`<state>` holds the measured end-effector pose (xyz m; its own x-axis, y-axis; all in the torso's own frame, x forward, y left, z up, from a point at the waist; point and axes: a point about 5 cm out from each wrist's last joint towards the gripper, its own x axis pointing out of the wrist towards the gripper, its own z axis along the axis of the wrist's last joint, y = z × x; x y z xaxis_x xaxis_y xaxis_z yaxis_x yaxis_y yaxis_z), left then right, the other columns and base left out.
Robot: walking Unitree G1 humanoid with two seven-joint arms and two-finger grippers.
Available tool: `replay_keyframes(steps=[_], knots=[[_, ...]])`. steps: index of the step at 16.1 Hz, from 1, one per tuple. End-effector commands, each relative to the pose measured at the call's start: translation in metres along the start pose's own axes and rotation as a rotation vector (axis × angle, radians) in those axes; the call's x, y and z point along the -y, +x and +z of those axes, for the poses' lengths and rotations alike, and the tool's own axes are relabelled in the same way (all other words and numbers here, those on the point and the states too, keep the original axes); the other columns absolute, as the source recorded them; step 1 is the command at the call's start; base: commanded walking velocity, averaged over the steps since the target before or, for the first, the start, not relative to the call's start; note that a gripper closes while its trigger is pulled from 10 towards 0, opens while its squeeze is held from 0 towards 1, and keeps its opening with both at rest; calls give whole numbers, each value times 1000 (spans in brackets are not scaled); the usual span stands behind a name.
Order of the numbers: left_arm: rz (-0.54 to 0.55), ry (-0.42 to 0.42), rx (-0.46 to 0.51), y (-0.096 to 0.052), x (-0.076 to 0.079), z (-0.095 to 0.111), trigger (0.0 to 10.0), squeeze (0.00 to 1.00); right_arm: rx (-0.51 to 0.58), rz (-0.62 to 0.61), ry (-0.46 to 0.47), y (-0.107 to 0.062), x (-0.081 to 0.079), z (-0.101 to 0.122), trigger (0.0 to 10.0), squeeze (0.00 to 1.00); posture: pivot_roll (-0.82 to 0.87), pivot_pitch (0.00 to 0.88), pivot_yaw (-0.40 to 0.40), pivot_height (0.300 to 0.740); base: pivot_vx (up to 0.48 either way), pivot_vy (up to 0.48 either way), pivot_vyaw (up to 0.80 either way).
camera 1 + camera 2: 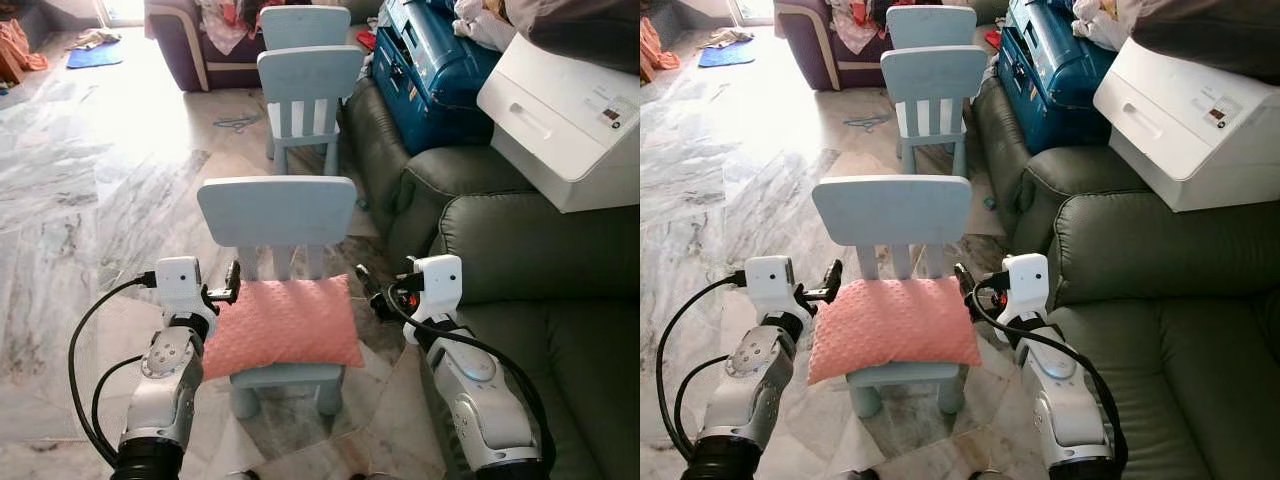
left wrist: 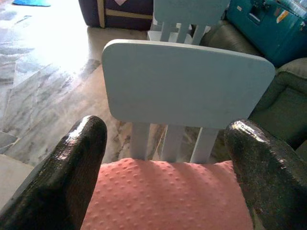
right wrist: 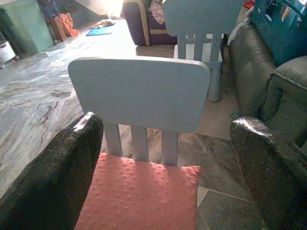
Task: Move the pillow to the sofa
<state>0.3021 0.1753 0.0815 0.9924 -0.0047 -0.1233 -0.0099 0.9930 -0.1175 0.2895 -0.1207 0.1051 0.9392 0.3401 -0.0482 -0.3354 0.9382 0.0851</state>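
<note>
I hold the left gripper (image 1: 234, 283) and right gripper (image 1: 366, 290) spread wide, flanking the pink pillow (image 1: 280, 325) at lower centre for a two-sided lift. It rests on the blue child's chair (image 1: 277, 212); the green sofa (image 1: 560, 300) sits at right.

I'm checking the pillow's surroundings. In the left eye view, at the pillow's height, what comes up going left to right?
Left gripper → pink pillow on the blue chair → right gripper → dark green sofa.

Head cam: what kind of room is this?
Likely a home living room: a dark green sofa, marble-look floor, small blue chairs, the nearest bearing a pink pillow, and a blue suitcase.
</note>
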Motion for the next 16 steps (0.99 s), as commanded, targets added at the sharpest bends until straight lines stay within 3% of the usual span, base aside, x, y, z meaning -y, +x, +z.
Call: replay_keyframes(steps=[1,13,16], knots=[[3,15,12,0,0,3,10000,0,-4,4,-7,0,0,-1,10000,0,-115,111,-15,740,0,0,0],[-6,24,13,0,-1,4,10000,0,-9,-1,-10,0,-1,-2,10000,0,-117,121,-8,740,0,0,0],[-5,28,12,0,-2,3,10000,0,-9,0,-8,0,-2,-2,10000,0,-116,121,-7,740,0,0,608]])
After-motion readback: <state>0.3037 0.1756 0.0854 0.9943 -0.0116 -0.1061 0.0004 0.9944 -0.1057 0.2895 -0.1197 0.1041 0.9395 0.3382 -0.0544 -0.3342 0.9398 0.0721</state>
